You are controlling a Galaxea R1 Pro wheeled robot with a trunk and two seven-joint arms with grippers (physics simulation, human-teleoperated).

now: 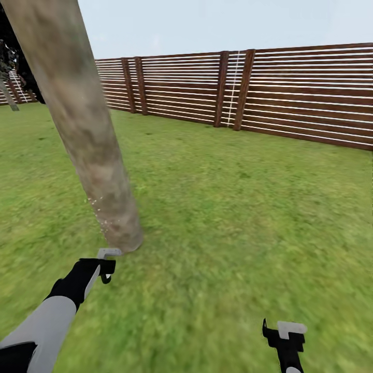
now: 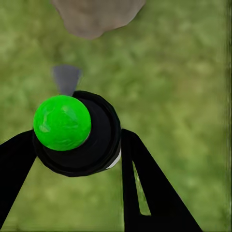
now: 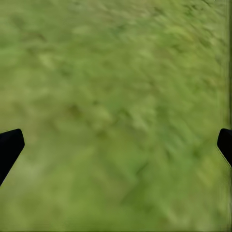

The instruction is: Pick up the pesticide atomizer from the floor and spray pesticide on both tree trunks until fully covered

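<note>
Light grey forearm shell on the left arm (image 1: 44,324), then a black wrist section. Black left gripper (image 1: 106,267) with pale grey fingers (image 1: 108,253). Black right gripper (image 1: 286,331), also with a pale grey plate. Flat black fingers (image 2: 145,188) with a narrow slot.

Left hand (image 1: 106,267) clamped; right hand (image 1: 284,334) spread wide.

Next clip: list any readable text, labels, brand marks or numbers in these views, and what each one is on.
None: no readable text in any view.
Atomizer held in the left tool: plain green cap on a black body, no label.
Tree trunk: bare mottled bark, a few white specks low down.
Fence: plain slats, no sign.
Right tool: unmarked.
</note>
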